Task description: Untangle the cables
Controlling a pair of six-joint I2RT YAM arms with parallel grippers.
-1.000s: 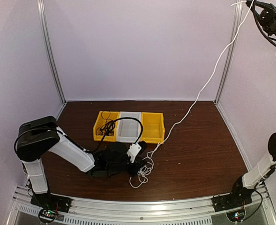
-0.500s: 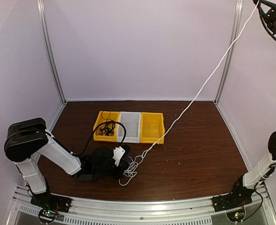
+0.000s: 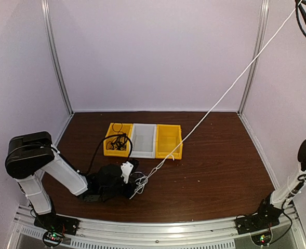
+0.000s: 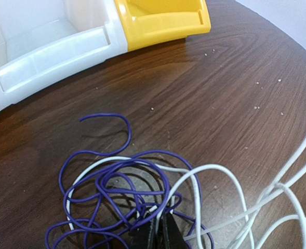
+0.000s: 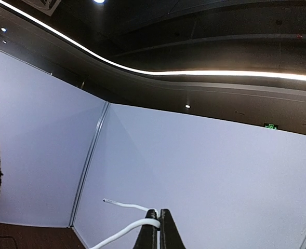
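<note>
Right wrist: right end effector (image 5: 158, 222) pinches white cable (image 5: 132, 225); left (image 4: 156, 231) grips purple cable (image 4: 107, 114).

Top external: fixed above and behind my bases, tilted down over the whole table (image 3: 220, 166) as far as the back wall. Distant view.

Left wrist: low, very near the tabletop. It faces forward past my left gripper (image 4: 156, 232) and the purple cable (image 4: 106, 192) toward the white bin (image 4: 49, 52) and yellow bin (image 4: 163, 18).

Right wrist: held high, facing level to upward at wall and ceiling, with my right gripper (image 5: 158, 228) at the bottom edge.

Overlap: top and left wrist share the bins and the wood before them. The white cable (image 5: 127, 228) shows in all three.
</note>
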